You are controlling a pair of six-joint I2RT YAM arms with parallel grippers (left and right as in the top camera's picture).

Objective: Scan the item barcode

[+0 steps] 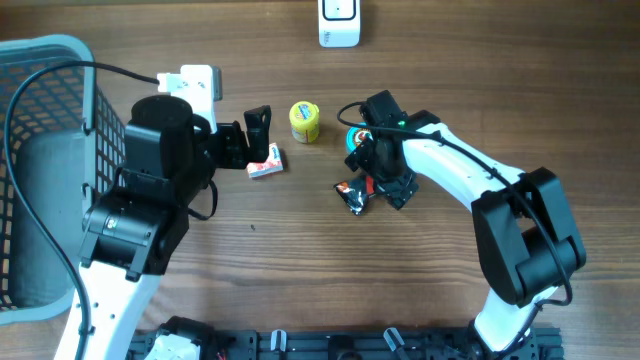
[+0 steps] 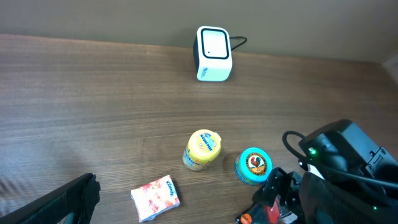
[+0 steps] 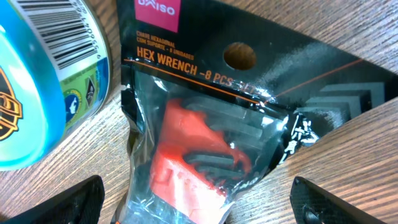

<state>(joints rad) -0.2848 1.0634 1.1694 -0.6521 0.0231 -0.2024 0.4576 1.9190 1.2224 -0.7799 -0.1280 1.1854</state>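
Right end effector (image 3: pixel 196 200) released, fingers (image 3: pixel 78 202) astride hex wrench pack (image 3: pixel 205 124); the pack's lower edge is cut off. Blue tin (image 3: pixel 37 81) beside pack, cropped. Left end effector (image 1: pixel 248 140) released, well apart from pack.

Overhead: scanner (image 1: pixel 339 25) is clipped by the far edge and the basket (image 1: pixel 45 70) runs off the left edge. The right gripper (image 1: pixel 378 188) covers most of the hex wrench pack (image 1: pixel 352 195) and about half of the blue tin (image 1: pixel 352 138).

Left wrist view: both of the left fingers (image 2: pixel 71 199) show, in the near-left and near-right corners. The pack is a sliver at the near edge behind the right arm (image 2: pixel 348 155). The pink packet (image 2: pixel 155 197) print is too small to read.

Right wrist view: the tin is clipped at left and top, and its barcode (image 3: pixel 65 31) is cut off partway. The pack runs off top and bottom.
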